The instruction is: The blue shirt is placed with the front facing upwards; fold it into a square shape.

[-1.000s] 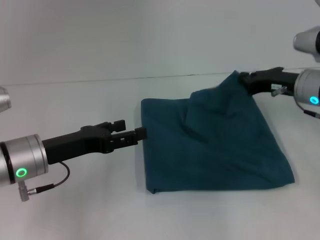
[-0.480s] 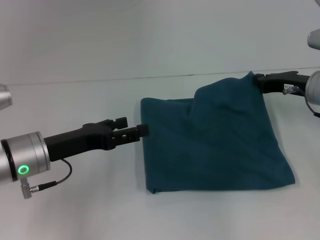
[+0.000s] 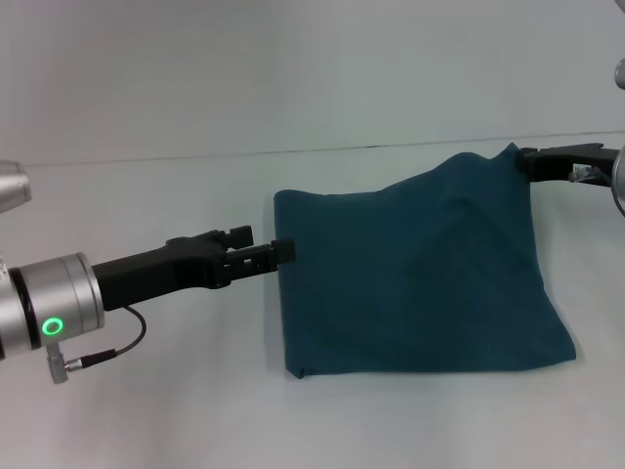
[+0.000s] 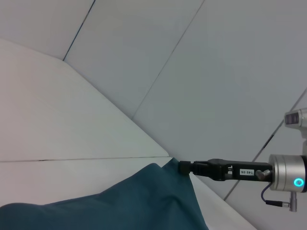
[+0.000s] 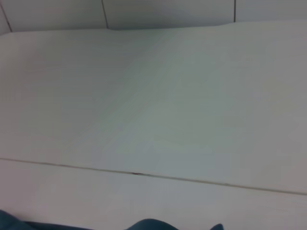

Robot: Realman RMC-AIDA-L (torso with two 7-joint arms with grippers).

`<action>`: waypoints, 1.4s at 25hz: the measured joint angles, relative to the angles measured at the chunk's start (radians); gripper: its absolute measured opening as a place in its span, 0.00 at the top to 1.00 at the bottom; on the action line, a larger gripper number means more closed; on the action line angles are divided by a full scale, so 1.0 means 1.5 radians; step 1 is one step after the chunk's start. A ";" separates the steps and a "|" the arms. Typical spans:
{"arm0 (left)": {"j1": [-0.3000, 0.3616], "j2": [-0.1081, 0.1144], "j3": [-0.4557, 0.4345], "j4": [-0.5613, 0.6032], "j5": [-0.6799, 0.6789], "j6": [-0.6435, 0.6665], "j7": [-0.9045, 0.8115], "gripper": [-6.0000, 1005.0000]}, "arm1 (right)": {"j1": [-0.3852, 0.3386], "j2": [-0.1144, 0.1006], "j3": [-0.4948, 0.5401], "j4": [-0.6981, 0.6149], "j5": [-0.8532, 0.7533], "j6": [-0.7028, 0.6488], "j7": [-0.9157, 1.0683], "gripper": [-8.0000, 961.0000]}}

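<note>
The blue shirt is seen already folded into a rough rectangle, lying near the middle of the surface, shifted twd the robot's right side. No lettering is visible; only plain teal fabric faces up.

The right gripper is pressed together on the shirt's far right corner, which is held lifted off the surface, so the cloth slopes down from that corner to the flat near edge. The pinch is confirmed in the left wrist view, where the right gripper is shown clamped on the raised tip of the shirt.

The left gripper is placed at the shirt's left edge, near the far left corner, well above the surface. Its tips are above the cloth edge, not touching it; no fabric is pinched, and the gripper is fully spread.

Key relation: the far edge lies betw. the two grippers, running left to right across the surface, w/ the right end raised. The shirt's long axis lies roughly left-right. The lifted corner is nearest the right arm, so the next step is probably for it to lay the corner down at the far side and let go.
</note>
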 joint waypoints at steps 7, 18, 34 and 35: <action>-0.001 0.000 0.000 -0.004 0.000 0.000 0.000 0.07 | 0.004 -0.003 -0.003 0.019 -0.001 0.005 0.004 0.96; -0.006 0.001 0.002 -0.023 0.000 -0.002 0.000 0.07 | 0.002 0.001 0.005 0.037 0.001 0.064 0.022 0.84; -0.027 0.001 0.077 -0.071 0.026 -0.054 -0.116 0.08 | -0.017 0.004 0.023 -0.034 0.006 -0.033 0.019 0.27; -0.029 0.001 0.084 -0.072 0.027 -0.058 -0.133 0.08 | -0.018 0.004 0.024 -0.038 0.006 -0.036 0.019 0.27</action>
